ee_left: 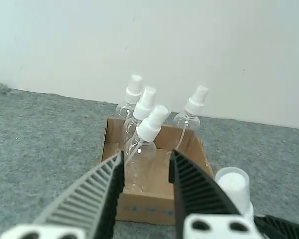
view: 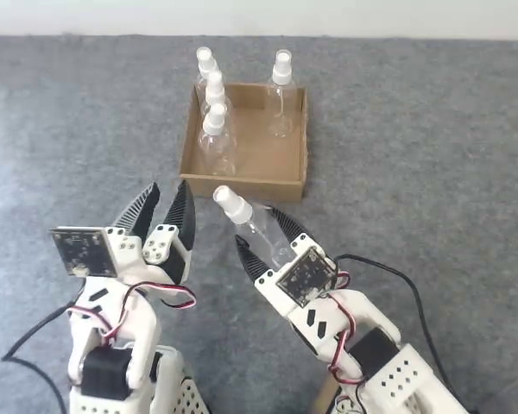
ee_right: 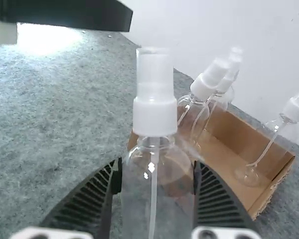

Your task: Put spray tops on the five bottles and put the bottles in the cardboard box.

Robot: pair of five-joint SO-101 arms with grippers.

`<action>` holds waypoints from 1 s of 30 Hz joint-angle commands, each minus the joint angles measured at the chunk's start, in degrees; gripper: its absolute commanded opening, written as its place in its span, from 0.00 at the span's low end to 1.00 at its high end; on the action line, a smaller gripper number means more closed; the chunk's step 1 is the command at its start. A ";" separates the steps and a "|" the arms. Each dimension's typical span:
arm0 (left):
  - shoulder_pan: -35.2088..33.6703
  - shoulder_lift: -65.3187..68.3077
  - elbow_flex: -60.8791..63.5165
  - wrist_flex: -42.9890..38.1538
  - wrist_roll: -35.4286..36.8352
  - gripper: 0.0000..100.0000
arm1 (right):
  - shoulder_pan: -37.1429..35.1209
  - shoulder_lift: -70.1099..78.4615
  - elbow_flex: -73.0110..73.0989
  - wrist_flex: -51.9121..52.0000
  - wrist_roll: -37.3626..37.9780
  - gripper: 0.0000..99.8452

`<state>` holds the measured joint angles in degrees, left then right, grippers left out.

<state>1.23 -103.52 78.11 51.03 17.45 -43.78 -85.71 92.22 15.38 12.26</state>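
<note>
My right gripper [view: 257, 226] [ee_right: 155, 172] is shut on a clear bottle [view: 252, 226] [ee_right: 154, 169] with a white spray top [view: 230, 203] [ee_right: 154, 104], held tilted just in front of the cardboard box [view: 242, 185] [ee_right: 269, 199]. That spray top [ee_left: 232, 183] also peeks into the left wrist view. Three capped bottles [view: 216, 138] [ee_left: 139, 149] stand along the box's left side and one [view: 281, 95] [ee_left: 189, 119] at its back right. I cannot tell whether the rearmost left one [view: 205, 67] stands inside or behind the box. My left gripper [view: 168, 191] [ee_left: 145, 164] is open and empty, left of the held bottle.
Grey carpet-like table surface [view: 432, 155] lies open on both sides of the box. A white wall [ee_left: 149, 45] rises behind the box. Cables [view: 397, 276] trail by the right arm's base.
</note>
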 commanded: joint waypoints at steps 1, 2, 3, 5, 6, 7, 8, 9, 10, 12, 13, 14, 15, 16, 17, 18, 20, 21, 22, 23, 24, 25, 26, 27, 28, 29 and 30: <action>-0.44 -0.97 -0.84 -4.13 0.62 0.14 | 0.22 -1.45 -5.01 -1.01 -0.88 0.10; -0.44 -0.97 -0.13 -5.10 0.62 0.14 | 0.22 -1.45 -5.01 -1.01 -0.88 0.10; -0.44 -0.97 0.40 -5.89 0.62 0.14 | 0.22 -1.45 -5.01 -1.10 -0.88 0.10; -0.44 -0.97 1.01 -6.77 0.62 0.14 | 0.22 -1.45 -5.10 -1.10 -1.05 0.10; -0.44 -0.97 1.01 -6.86 0.62 0.14 | 0.22 -1.45 -5.36 -0.92 -1.14 0.10; -0.44 -0.97 1.01 -6.86 0.62 0.14 | 0.22 -1.45 -5.63 -0.84 -1.23 0.10; -0.44 -0.97 1.01 -6.86 0.62 0.14 | 0.22 -1.45 -5.80 -0.22 -1.23 0.10; -0.44 -0.97 1.10 -6.86 0.62 0.14 | 0.22 -1.45 -6.33 0.48 -1.32 0.10; -0.35 -0.97 1.19 -6.86 0.62 0.14 | 0.22 -1.45 -6.68 1.19 -1.32 0.10; 0.09 -0.97 1.89 -7.12 0.62 0.14 | 0.22 -1.45 -7.03 1.89 -1.32 0.10; 0.18 -0.97 2.33 -7.47 0.62 0.14 | 0.22 -1.45 -6.95 1.80 -1.32 0.10; 0.18 -0.97 2.68 -8.35 0.62 0.14 | 0.22 -1.45 -6.95 1.80 -1.32 0.10; 0.09 -0.88 3.03 -9.05 0.62 0.14 | 0.22 -1.45 -6.95 1.80 -1.32 0.10; 0.00 -0.88 3.65 -9.93 0.70 0.14 | 0.04 -1.45 -6.95 1.80 -1.32 0.10; 0.09 -0.88 4.35 -10.73 0.70 0.14 | -0.48 -1.45 -6.95 1.80 -1.32 0.10; 0.18 -0.88 4.97 -11.60 0.70 0.14 | -1.10 -1.54 -6.95 1.80 -1.32 0.10; 0.18 -0.88 5.93 -13.01 0.70 0.14 | -2.68 -1.54 -6.95 1.89 -1.23 0.10; 0.18 -0.88 6.29 -13.45 0.70 0.14 | -3.30 -1.54 -6.95 1.89 -1.14 0.10; 0.18 -0.88 6.46 -13.63 0.70 0.14 | -3.74 -1.54 -6.95 1.89 -1.14 0.10; 0.26 -0.88 6.55 -13.63 0.70 0.14 | -4.00 -1.54 -6.95 1.89 -1.14 0.10; 0.26 -0.88 6.55 -13.63 0.70 0.14 | -4.09 -1.54 -6.95 1.89 -1.05 0.10; 0.35 -0.88 6.55 -13.63 0.70 0.14 | -4.09 -1.54 -6.95 1.89 -1.14 0.10; 0.79 -0.88 6.64 -13.63 0.70 0.14 | -4.09 -1.54 -6.95 1.89 -1.14 0.10; 1.67 -0.88 6.64 -13.63 0.62 0.14 | -4.09 -1.54 -6.95 1.89 -1.14 0.10; 2.73 -0.88 6.64 -13.36 0.53 0.14 | -4.09 -1.54 -6.95 1.89 -1.14 0.10; 3.96 -0.79 6.73 -13.27 0.44 0.14 | -4.09 -1.54 -6.95 1.89 -1.23 0.10; 5.10 -0.79 7.08 -13.27 0.44 0.14 | -4.09 -1.54 -6.95 1.89 -1.23 0.10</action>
<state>2.99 -103.52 85.14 39.25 17.54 -47.30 -85.71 89.85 17.14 11.38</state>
